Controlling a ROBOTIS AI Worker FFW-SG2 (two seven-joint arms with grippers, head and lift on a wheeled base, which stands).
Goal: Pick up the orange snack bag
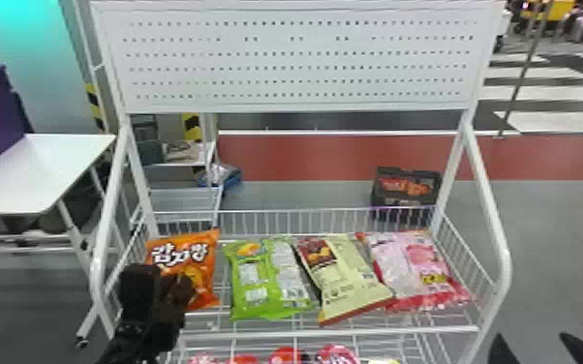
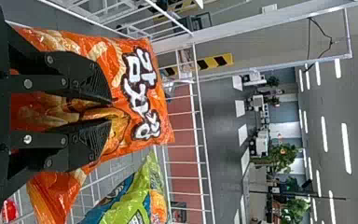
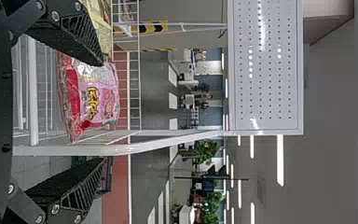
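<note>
My left gripper is at the near left of the wire rack in the head view, pressed against the front of the orange snack bag. In the left wrist view, the orange bag has its film pinched and creased between the fingers of my left gripper, which is shut on it. The bag stands tilted at the rack's left end, left of a green bag. My right gripper stays at the lower right, outside the rack; the right wrist view has this gripper open, its fingers wide apart.
Beside the green bag lie a cream bag and a pink bag. The rack's white side rails rise left and right, with a perforated panel behind. Red packages sit on a lower level. A white table stands left.
</note>
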